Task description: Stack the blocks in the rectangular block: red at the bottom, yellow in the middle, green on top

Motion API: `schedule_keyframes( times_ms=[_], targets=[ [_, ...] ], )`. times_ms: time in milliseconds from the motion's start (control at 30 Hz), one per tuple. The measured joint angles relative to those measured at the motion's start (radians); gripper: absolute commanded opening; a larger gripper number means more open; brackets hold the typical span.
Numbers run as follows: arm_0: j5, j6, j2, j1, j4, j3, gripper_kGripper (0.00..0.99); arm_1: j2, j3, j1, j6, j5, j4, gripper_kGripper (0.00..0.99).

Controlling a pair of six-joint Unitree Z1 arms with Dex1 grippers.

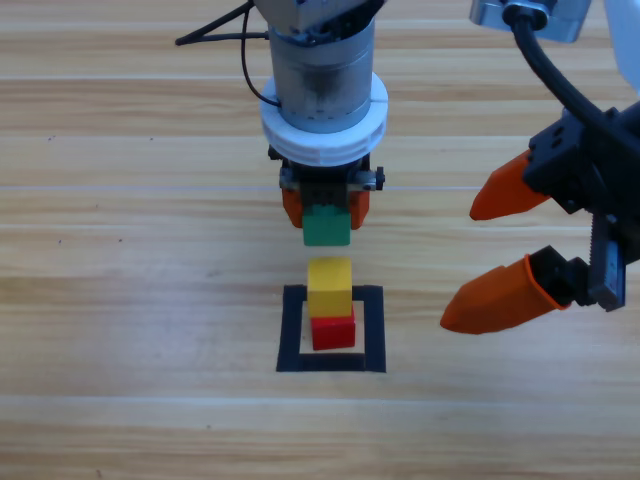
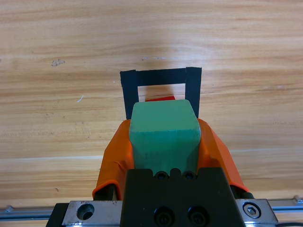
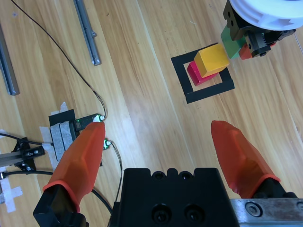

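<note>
The red cube (image 1: 333, 332) sits inside the black tape square (image 1: 290, 330) with the yellow cube (image 1: 329, 285) stacked on it. My left gripper (image 1: 326, 212) is shut on the green cube (image 1: 327, 226) and holds it in the air just behind and above the stack. In the left wrist view the green cube (image 2: 164, 135) fills the space between the jaws, with the tape square (image 2: 129, 92) and a sliver of red (image 2: 160, 99) beyond it. My right gripper (image 1: 490, 255) waits open at the right side. The right wrist view shows the stack (image 3: 210, 60) and the green cube (image 3: 230, 42) far off.
Bare wooden table lies all around the square. In the right wrist view, metal rails (image 3: 86, 29), cables and a taped black box (image 3: 64, 130) lie on the table's far side from the stack.
</note>
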Motion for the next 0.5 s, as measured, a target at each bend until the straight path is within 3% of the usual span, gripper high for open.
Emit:
schedule_keyframes(
  times_ms=[500],
  targets=[
    [0.000, -0.054, 0.000, -0.001, 0.021, 0.001, 0.063, 0.000, 0.001, 0.000, -0.009, 0.003, 0.011, 0.990]
  ],
)
